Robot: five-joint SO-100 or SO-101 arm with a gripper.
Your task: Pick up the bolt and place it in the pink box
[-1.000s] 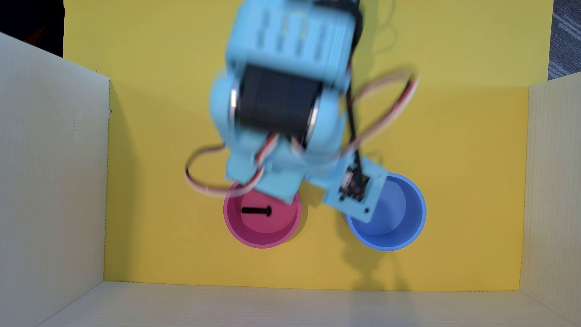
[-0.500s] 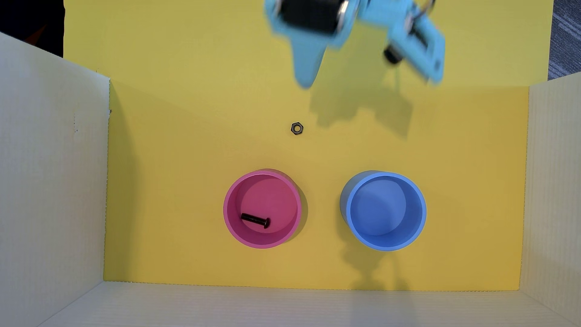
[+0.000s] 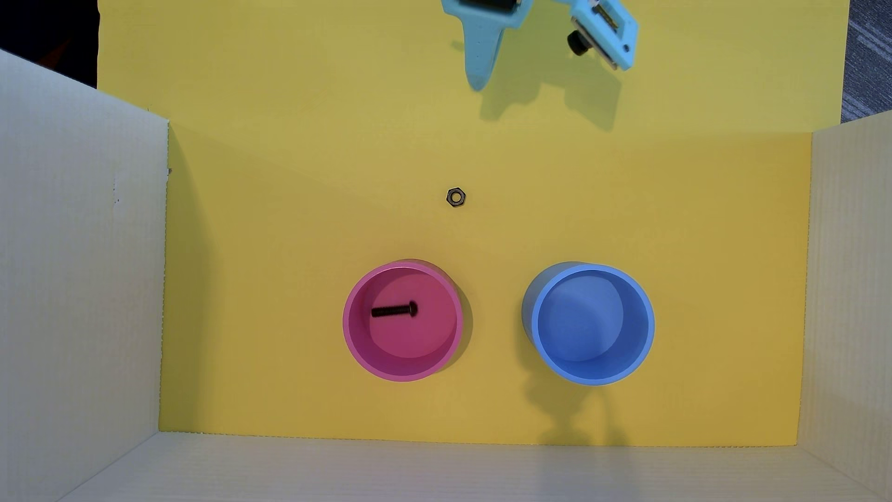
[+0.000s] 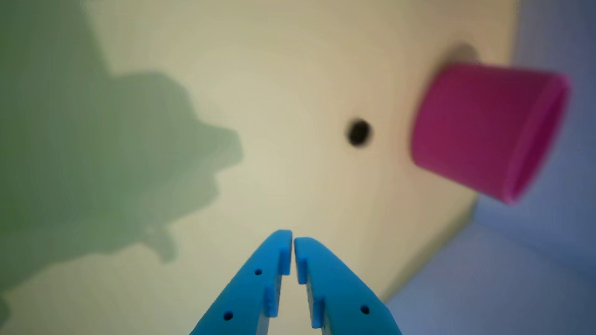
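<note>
The small black bolt (image 3: 394,310) lies flat on the bottom of the pink box (image 3: 356,347), its head to the right in the overhead view. In the blurred wrist view the pink box (image 4: 484,130) shows from the side at the upper right; the bolt is hidden there. My light blue gripper (image 3: 478,82) is at the top edge of the overhead view, far from the box. In the wrist view the gripper (image 4: 293,239) has its fingertips touching, shut and empty.
A small dark hex nut (image 3: 455,197) lies on the yellow floor between gripper and cups; it shows in the wrist view (image 4: 359,132) as a dark blur. An empty blue cup (image 3: 647,333) stands right of the pink one. White cardboard walls (image 3: 82,270) enclose three sides.
</note>
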